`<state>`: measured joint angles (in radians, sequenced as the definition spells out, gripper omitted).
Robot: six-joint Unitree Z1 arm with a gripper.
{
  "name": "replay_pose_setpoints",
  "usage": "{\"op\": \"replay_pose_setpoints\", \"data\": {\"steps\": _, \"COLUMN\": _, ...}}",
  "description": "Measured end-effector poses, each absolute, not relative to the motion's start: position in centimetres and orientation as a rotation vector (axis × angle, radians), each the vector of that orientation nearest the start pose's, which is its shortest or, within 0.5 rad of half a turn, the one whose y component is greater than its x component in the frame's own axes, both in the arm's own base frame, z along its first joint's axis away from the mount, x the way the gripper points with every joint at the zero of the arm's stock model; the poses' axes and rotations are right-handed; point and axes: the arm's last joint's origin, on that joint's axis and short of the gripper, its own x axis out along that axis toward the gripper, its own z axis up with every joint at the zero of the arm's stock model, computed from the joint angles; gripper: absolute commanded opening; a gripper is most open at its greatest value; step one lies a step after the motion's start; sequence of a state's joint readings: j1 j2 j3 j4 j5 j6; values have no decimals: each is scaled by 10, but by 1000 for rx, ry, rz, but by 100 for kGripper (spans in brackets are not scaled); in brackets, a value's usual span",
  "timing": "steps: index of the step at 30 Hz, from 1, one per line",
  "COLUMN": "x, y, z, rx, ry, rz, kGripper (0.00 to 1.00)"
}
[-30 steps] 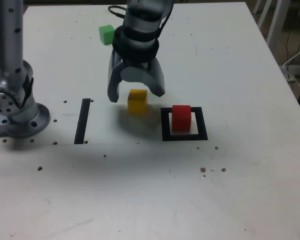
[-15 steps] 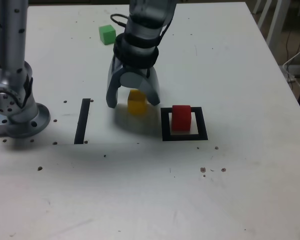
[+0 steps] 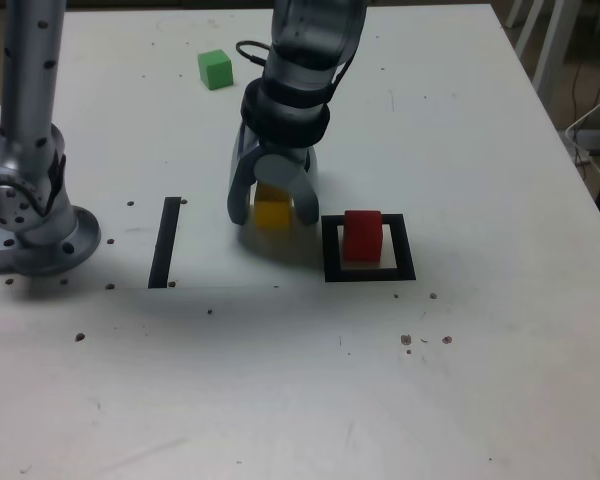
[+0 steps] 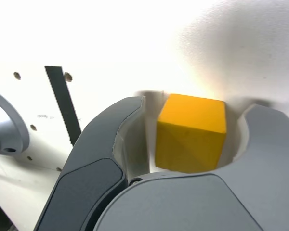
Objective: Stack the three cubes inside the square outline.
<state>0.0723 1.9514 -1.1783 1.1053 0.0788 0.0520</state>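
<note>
My gripper point(image 3: 272, 215), jaws parted, straddles the yellow cube point(image 3: 273, 212); the square outline point(image 3: 331, 276) lies just to the exterior view's right.

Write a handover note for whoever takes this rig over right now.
Gripper: jaws parted, one on each side of the yellow cube, with gaps showing in the wrist view; not gripped.
Yellow cube: on the table, on the exterior view's left of the square outline.
Red cube: inside the outline.
Green cube: on the table toward the exterior view's top, away from the outline.
Done: red placed.
Left: grip yellow, stack it with red, then add green.
</note>
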Motion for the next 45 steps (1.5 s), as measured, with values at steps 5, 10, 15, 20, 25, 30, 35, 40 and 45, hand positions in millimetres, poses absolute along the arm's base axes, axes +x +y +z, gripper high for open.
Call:
{"op": "replay_pose_setpoints", "data": {"steps": 5, "x": 289, "y": 25, "z": 203, "rx": 42, "ry": 1883, "rz": 55, "kGripper": 29}}
{"op": "replay_pose_setpoints", "data": {"steps": 10, "x": 287, "y": 25, "z": 204, "rx": 42, "ry": 1894, "rz": 54, "kGripper": 29}}
{"op": "replay_pose_setpoints", "data": {"steps": 15, "x": 287, "y": 24, "z": 211, "rx": 47, "ry": 1882, "rz": 58, "kGripper": 29}}
{"op": "replay_pose_setpoints", "data": {"steps": 20, "x": 292, "y": 16, "z": 229, "rx": 75, "ry": 1865, "rz": 62, "kGripper": 29}}
{"op": "replay_pose_setpoints", "data": {"steps": 25, "x": 303, "y": 4, "z": 250, "rx": 112, "ry": 1834, "rz": 60, "kGripper": 29}}
{"op": "replay_pose_setpoints", "data": {"steps": 30, "x": 314, "y": -11, "z": 274, "rx": 140, "ry": 1793, "rz": 47, "kGripper": 29}}
{"op": "replay_pose_setpoints", "data": {"steps": 35, "x": 326, "y": -22, "z": 284, "rx": 155, "ry": 1783, "rz": 28, "kGripper": 28}}
{"op": "replay_pose_setpoints", "data": {"steps": 40, "x": 342, "y": -33, "z": 283, "rx": 163, "ry": 1779, "rz": 3, "kGripper": 28}}
{"op": "replay_pose_setpoints", "data": {"steps": 45, "x": 355, "y": -46, "z": 276, "rx": 171, "ry": 1786, "rz": -21, "kGripper": 28}}
